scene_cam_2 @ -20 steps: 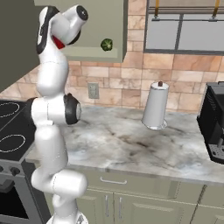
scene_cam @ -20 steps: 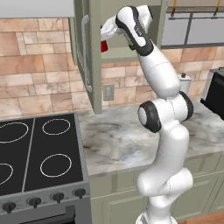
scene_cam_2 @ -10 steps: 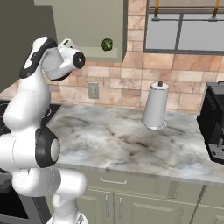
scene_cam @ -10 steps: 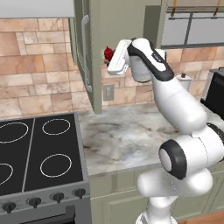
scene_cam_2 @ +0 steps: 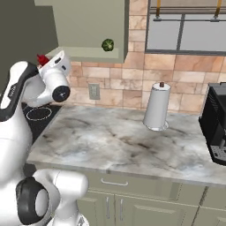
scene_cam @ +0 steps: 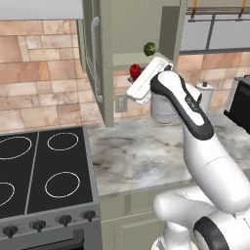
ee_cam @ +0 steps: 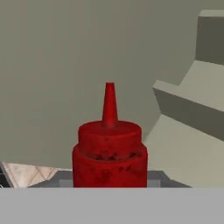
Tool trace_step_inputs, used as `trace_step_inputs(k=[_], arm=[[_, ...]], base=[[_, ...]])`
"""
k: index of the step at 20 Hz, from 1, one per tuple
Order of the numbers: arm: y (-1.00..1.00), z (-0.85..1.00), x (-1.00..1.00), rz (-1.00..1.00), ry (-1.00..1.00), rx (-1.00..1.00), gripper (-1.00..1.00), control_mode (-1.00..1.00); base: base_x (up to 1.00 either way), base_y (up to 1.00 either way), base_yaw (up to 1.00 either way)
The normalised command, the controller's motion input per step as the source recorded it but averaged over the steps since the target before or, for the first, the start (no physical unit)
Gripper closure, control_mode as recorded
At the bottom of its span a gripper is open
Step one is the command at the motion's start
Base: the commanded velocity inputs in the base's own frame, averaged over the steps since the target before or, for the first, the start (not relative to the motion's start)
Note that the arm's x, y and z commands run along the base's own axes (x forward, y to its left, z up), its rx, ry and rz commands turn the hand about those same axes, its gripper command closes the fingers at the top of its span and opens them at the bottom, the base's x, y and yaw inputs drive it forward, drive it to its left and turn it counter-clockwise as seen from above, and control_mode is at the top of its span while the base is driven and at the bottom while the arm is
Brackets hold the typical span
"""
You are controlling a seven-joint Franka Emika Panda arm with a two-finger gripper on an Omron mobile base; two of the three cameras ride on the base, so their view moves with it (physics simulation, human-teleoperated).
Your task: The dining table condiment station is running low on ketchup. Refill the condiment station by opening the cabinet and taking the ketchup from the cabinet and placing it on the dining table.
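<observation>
just outside the open cabinet (scene_cam: pixel 122 29), the hand (scene_cam: pixel 134 80) grips the ketchup (ee_cam: pixel 109 151) clear of the shelf edge.

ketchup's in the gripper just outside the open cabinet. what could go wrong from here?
1. The open cabinet door hangs just left of the gripper; a wide swing could clip it or its bar handle.
2. The ketchup bottle is held around the middle of its body, nozzle free, so a fast turn might tip or slip it.
3. The paper towel holder and the black appliance stand on the counter; a low carry could hit them.
</observation>
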Motion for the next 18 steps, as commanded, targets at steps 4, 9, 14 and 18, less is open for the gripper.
trace_step_inputs(k=[4, 9, 14, 18], arm=[[-0.56, 0.2, -1.0, -0.07, 0.0, 0.21, 1.0, -1.0], [-0.52, 0.0, -1.0, 0.0, 0.02, 0.24, 1.0, -1.0], [-0.47, 0.05, -0.96, 0.0, 0.09, 0.2, 1.0, -1.0], [-0.33, 0.21, -0.56, 0.0, 0.19, 0.11, 1.0, -1.0]], base=[[0.0, 0.0, 0.0], [0.0, 0.0, 0.0], [0.0, 0.0, 0.0], [0.0, 0.0, 0.0]])
